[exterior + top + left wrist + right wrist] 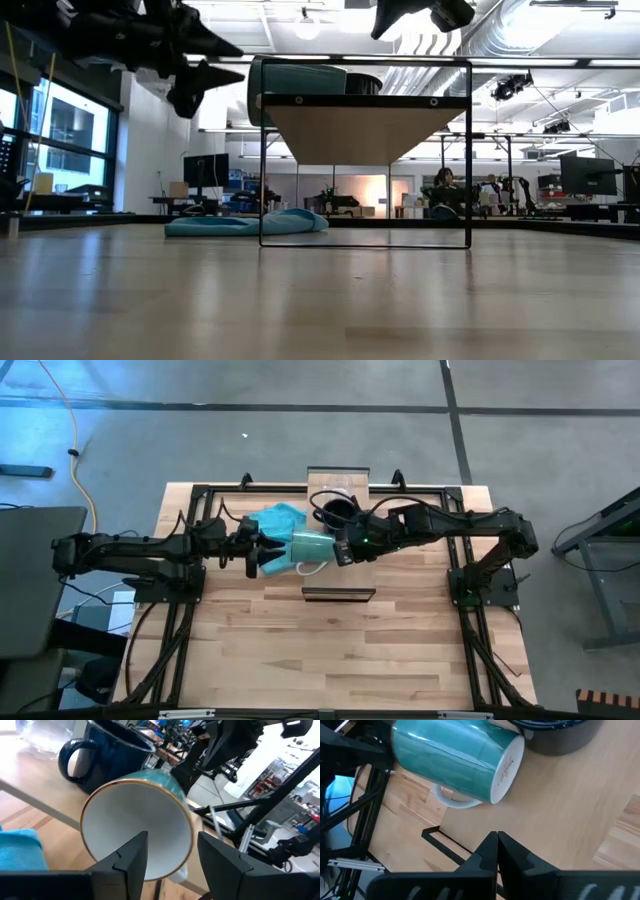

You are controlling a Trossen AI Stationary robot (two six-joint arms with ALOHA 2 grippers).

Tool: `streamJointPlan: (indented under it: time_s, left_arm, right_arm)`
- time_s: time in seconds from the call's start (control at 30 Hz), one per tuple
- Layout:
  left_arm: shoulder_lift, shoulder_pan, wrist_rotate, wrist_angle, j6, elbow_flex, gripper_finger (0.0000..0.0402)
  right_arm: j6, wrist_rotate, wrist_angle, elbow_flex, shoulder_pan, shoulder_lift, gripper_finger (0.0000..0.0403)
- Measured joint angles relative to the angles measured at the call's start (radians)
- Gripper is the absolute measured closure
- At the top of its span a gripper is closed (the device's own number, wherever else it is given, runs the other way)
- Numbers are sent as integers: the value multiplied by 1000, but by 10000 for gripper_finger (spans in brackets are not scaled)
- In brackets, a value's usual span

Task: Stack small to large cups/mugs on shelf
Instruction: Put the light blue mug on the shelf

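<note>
A mug [310,547], teal outside and white inside with a white handle, lies on its side on the light-wood shelf [340,582]. Its mouth [135,827] faces the table's left and its handle points toward the near edge. My left gripper [283,552] is open, with its fingertips just in front of the mouth [172,836]. My right gripper [497,837] is shut and hovers a little beyond the mug's base [507,770]. The black mug [340,510] stands upright behind it. The clear glass cup [35,740] stands farther back on the shelf.
A teal cloth [275,525] lies on the table left of the shelf, under my left arm. The shelf's near end [338,595] has a dark front edge. Bare wooden table [340,660] lies in front of it.
</note>
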Motion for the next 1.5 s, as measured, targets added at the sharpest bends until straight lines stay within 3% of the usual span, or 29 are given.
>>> streamJointPlan:
  time_s: [0.5,0.63,0.87,1.0,1.13,1.3,1.5]
  left_arm:
    - [-25,1,25,18,-206,0,240]
    - [-19,1,12,52,-260,0,240]
    - [-19,0,12,51,-252,0,240]
    - [-49,0,52,-46,-197,0,240]
    - [-108,0,42,-164,-153,0,240]
    - [-144,0,-23,-156,-147,0,240]
    - [-139,0,-19,-162,-157,0,240]
  right_arm:
    - [-114,6,-6,0,-7,-18,402]
    - [-145,6,-9,0,-7,-18,386]
    - [-166,6,-47,0,-7,-18,326]
    - [-171,-18,-23,0,-7,-18,306]
    - [-164,-21,30,0,-8,-18,302]
    - [-164,-21,44,0,-21,-18,302]
    - [-162,-19,74,0,-35,-18,302]
